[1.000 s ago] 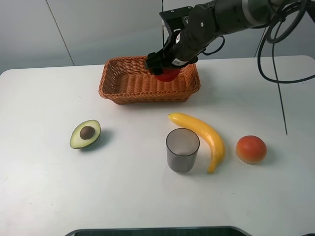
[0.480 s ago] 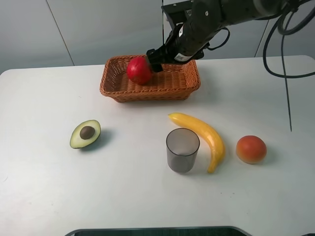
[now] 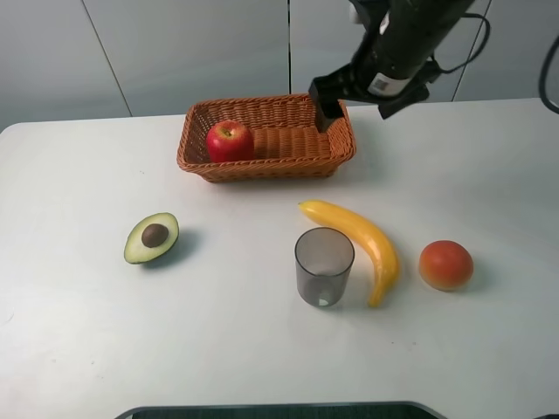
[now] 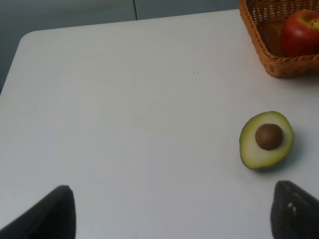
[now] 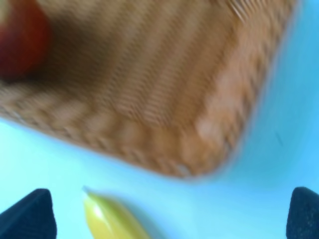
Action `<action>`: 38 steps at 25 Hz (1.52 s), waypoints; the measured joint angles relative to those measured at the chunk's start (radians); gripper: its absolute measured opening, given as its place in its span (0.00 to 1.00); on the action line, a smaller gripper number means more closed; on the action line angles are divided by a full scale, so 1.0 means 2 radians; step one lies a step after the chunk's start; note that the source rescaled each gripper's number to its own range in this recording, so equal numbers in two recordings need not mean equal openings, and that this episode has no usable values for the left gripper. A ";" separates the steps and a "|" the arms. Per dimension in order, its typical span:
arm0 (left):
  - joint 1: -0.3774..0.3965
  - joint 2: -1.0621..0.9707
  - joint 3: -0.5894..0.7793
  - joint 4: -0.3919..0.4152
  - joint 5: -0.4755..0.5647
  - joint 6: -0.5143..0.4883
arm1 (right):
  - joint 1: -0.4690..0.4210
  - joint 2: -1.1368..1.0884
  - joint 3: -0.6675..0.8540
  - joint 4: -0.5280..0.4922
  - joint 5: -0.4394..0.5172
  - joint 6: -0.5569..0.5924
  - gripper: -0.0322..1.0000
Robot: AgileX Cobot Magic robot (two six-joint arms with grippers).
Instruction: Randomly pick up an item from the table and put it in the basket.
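Observation:
The red apple lies free in the left end of the wicker basket at the back of the white table. My right gripper hangs above the basket's right end, open and empty, well clear of the apple. In the blurred right wrist view the gripper is open over the basket, with the apple at one corner. My left gripper is open and empty over the table's left part. Its view shows the apple in the basket.
A halved avocado lies left of centre and also shows in the left wrist view. A grey translucent cup stands in the middle, a yellow banana beside it, and an orange-pink round fruit to the right.
My right gripper let go of the apple, which rolled to the basket's left end. The gripper then rose and moved right, away from it.

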 joint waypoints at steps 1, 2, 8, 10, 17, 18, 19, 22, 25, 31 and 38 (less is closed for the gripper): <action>0.000 0.000 0.000 0.000 0.000 0.000 | -0.011 -0.015 0.018 0.001 0.003 0.004 1.00; 0.000 0.000 0.000 0.000 0.000 0.000 | -0.024 -0.032 0.040 0.003 0.005 0.007 1.00; 0.000 -0.001 0.000 0.000 0.000 0.000 | -0.099 -0.151 0.153 0.005 0.023 0.012 1.00; 0.000 0.000 0.000 0.000 0.000 0.000 | -0.120 -0.199 0.182 0.005 0.038 0.014 1.00; 0.000 0.000 0.000 0.000 0.000 0.000 | -0.148 -0.380 0.257 -0.003 0.078 0.015 1.00; 0.000 0.000 0.000 0.000 0.000 0.000 | -0.148 -0.405 0.264 -0.003 0.081 0.015 1.00; 0.000 0.000 0.000 0.000 0.000 0.000 | -0.148 -0.433 0.269 -0.007 0.084 0.016 1.00; 0.000 0.000 0.000 0.000 0.000 0.000 | -0.148 -0.506 0.284 -0.013 0.102 0.017 1.00; 0.000 0.000 0.000 0.000 0.000 0.000 | -0.148 -0.570 0.288 -0.027 0.137 0.017 1.00; 0.000 0.000 0.000 0.000 0.000 0.000 | -0.148 -0.676 0.292 -0.040 0.176 0.007 1.00; 0.000 0.000 0.000 0.000 0.000 0.000 | -0.148 -0.794 0.350 -0.040 0.183 -0.017 1.00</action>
